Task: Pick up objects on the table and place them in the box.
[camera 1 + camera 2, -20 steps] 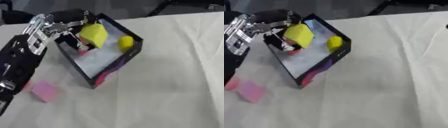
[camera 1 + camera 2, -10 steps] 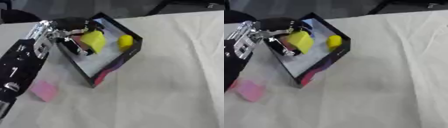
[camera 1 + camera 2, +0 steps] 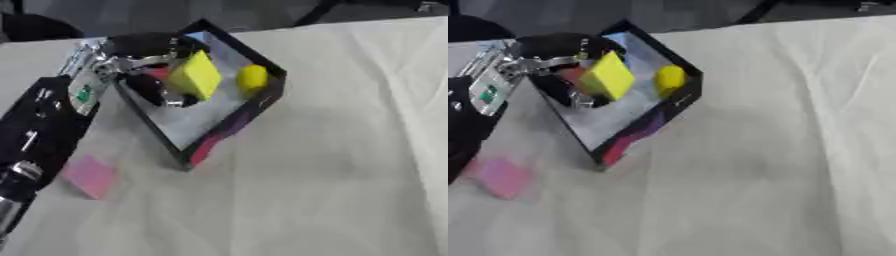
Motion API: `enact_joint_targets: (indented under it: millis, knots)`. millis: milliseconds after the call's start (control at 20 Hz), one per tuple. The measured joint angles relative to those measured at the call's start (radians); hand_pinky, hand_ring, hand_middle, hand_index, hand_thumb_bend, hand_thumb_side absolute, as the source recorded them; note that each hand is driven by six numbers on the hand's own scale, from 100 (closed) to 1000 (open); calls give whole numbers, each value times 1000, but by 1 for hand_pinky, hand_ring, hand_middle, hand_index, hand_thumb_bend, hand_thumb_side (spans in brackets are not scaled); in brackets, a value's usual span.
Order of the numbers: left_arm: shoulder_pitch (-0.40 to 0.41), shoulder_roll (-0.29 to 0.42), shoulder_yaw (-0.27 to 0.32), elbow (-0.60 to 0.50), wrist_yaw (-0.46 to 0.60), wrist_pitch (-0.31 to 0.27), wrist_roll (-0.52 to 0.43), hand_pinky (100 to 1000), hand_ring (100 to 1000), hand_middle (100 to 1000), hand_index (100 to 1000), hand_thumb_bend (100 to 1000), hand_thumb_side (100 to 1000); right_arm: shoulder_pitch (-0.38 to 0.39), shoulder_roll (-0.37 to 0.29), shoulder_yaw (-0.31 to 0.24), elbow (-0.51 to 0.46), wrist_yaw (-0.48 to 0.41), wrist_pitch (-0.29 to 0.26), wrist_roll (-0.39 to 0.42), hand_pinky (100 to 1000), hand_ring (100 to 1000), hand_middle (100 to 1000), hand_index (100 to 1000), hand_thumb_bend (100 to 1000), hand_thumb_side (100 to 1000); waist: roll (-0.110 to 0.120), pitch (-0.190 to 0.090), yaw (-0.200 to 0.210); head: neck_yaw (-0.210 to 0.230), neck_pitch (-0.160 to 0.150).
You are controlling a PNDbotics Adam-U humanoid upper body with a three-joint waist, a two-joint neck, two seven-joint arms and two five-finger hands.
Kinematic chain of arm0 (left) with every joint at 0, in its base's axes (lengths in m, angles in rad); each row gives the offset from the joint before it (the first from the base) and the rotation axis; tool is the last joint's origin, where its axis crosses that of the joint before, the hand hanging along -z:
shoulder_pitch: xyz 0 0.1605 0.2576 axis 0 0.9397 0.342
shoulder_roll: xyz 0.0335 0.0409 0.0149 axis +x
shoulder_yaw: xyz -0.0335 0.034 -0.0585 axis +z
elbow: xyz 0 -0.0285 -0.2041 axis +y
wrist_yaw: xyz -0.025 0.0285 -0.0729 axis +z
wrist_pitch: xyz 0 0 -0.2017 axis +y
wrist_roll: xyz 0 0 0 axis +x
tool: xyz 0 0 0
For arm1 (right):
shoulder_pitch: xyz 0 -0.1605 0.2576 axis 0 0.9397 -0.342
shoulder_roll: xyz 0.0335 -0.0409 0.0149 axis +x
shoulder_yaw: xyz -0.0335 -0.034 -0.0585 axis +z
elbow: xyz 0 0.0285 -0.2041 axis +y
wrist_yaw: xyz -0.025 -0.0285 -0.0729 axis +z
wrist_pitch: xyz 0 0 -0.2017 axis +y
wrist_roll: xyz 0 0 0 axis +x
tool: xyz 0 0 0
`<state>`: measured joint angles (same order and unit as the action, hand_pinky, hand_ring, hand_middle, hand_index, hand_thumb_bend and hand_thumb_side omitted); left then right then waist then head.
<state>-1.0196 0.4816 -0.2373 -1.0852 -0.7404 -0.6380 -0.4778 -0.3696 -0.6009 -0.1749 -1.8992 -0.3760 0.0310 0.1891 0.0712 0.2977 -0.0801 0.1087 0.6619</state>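
The robot's left hand (image 3: 144,55) reaches into the black open box with a pale floor (image 3: 262,102). Its fingers (image 3: 162,95) are opening to let go of a yellow cube-shaped block (image 3: 196,76) inside the box. A small yellow rounded object (image 3: 252,77) lies by the box's right wall. A pink flat square piece (image 3: 87,175) lies on the cream cloth-covered surface (image 3: 350,150), left of the box.

Both head eyes look steeply down from close above, sharing the box (image 3: 229,127) on the cloth-covered worktop (image 3: 350,150), slightly offset sideways.
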Motion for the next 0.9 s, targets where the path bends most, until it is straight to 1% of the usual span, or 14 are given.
enact_joint_targets:
  millis: [100, 150, 200, 250, 350, 500, 600, 650, 700, 750, 800, 900]
  knots:
    - [0, 5, 0, -8, 4, 1, -1, 1000, 1000, 953, 949, 441, 569, 0, 0, 0, 0, -2, -1, -1, 911, 607, 608, 832, 100, 523, 0, 0, 1, 0, 4]
    - [1, 5, 0, -8, 4, 1, -1, 1000, 1000, 956, 948, 474, 189, 0, 0, 0, 0, -3, -1, -1, 911, 606, 607, 831, 100, 523, 0, 0, 1, 0, 5]
    - [2, 6, 1, -8, 5, 2, -2, 1000, 1000, 955, 946, 501, 213, 0, 0, 0, 0, -4, -1, -1, 911, 606, 607, 831, 100, 523, 0, 0, 1, 0, 5]
    - [2, 6, 4, -7, 5, 3, -3, 1000, 1000, 954, 943, 491, 241, 0, 0, 0, 0, -5, -2, -2, 911, 605, 607, 831, 100, 523, 0, 0, 0, 1, 5]
    - [2, 7, 13, -5, 6, 3, -3, 1000, 1000, 950, 938, 418, 253, 0, 0, 0, 0, -7, -2, -3, 911, 604, 607, 830, 100, 523, 0, 0, 0, 1, 5]
    - [4, 7, 18, 1, 20, 2, -2, 1000, 1000, 933, 938, 275, 244, 1, 0, 0, 0, -7, -3, -4, 911, 603, 605, 830, 100, 523, 0, 0, 0, 1, 6]
    - [8, 7, 18, 2, 41, 3, -3, 1000, 1000, 907, 930, 121, 225, 1, 0, 0, 0, -7, -3, -5, 910, 603, 605, 830, 100, 523, 0, 0, 1, 1, 6]
    - [10, 7, 18, 1, 59, 7, -7, 1000, 1000, 907, 930, 121, 225, 1, 0, 0, 0, -7, -3, -5, 910, 603, 605, 830, 100, 523, 0, 0, 2, 1, 6]
    - [13, 9, 18, -1, 80, 12, -12, 990, 977, 866, 932, 100, 244, 1, 0, -1, 0, -7, -3, -5, 910, 603, 605, 830, 100, 523, 0, 0, 3, 1, 7]
    - [17, 12, 18, -6, 111, 20, -20, 957, 949, 847, 935, 100, 244, 2, 0, -1, 0, -7, -3, -5, 910, 603, 605, 830, 100, 523, 0, 0, 5, 1, 10]
    - [22, 15, 18, -17, 152, 32, -32, 936, 928, 846, 939, 100, 270, 3, 0, -2, 0, -7, -4, -5, 910, 603, 605, 830, 100, 523, 0, 0, 9, 0, 14]
    - [34, 36, 21, -68, 257, 59, -59, 913, 906, 863, 923, 100, 387, 10, 0, -3, 0, -7, -3, -6, 910, 603, 606, 830, 100, 523, 0, 0, 17, -6, 15]
